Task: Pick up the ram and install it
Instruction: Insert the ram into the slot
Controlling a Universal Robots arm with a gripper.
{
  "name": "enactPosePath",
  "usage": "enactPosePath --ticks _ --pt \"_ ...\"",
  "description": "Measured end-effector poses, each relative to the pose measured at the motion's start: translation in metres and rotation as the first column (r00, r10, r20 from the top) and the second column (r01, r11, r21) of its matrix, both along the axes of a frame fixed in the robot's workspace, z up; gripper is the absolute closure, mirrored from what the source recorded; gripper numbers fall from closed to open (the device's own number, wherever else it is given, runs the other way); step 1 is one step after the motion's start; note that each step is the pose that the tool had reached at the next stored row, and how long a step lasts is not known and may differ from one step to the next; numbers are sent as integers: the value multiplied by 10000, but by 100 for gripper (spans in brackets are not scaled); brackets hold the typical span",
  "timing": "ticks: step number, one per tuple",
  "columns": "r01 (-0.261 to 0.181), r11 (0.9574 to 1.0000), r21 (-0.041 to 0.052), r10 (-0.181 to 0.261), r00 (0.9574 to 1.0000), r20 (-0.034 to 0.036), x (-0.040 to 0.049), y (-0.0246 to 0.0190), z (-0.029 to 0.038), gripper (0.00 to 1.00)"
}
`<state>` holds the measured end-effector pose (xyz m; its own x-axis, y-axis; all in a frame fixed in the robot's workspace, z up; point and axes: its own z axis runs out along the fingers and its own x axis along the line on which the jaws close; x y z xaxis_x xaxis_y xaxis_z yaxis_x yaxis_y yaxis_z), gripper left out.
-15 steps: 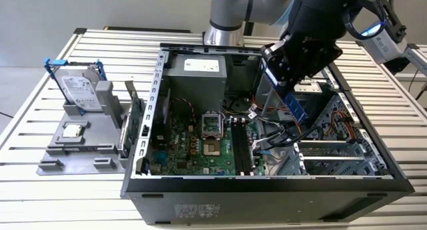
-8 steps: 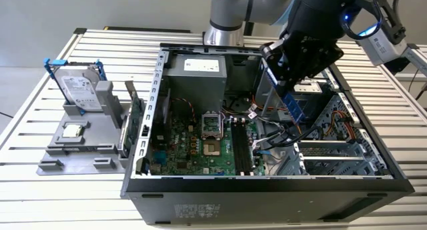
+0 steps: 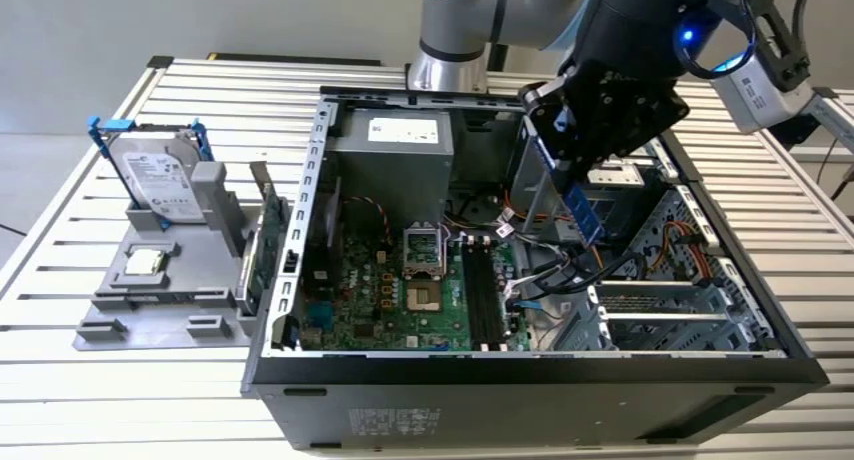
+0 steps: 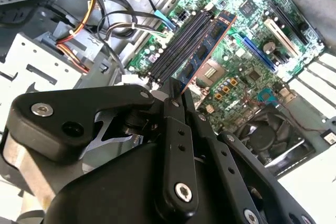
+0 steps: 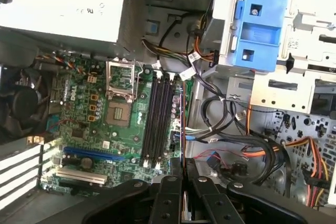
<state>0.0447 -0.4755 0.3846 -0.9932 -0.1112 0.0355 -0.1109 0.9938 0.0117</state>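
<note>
Slatted white table [image 3: 80,420] carries all items. Open computer case [image 3: 534,400] lies on its side, from the table's middle towards the edge at the exterior view's right, with the interior facing up. The arm [image 3: 467,20] reaches in from the table's far edge. Its black gripper [image 3: 578,185] sits over the case on the drive-bay side. The green motherboard [image 3: 387,300] covers the case floor on the side towards the exterior view's left. A grey fixture [image 3: 147,300] rests near the table edge at the exterior view's left. It holds a silver hard drive [image 3: 158,180] upright in a blue frame, and a green expansion card [image 3: 271,230] stands on edge just beside the case wall. The gripper is clamped on the ram [image 3: 585,218]. In the second wrist view the fingers [image 4: 176,129] pinch the stick near its middle, and one end projects beyond the tips. The ram hangs inside the case above the board, running alongside the black memory slots [image 3: 483,295]. It is apart from them on the drive-bay side and not seated.
</note>
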Motion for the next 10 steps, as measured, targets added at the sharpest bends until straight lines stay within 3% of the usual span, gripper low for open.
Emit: enactPosePath --ticks 4,10 --pt "283 9996 0 -283 9996 0 0 0 0 100" --pt "285 9996 -1 -285 9996 4 -3 1 -6 100"
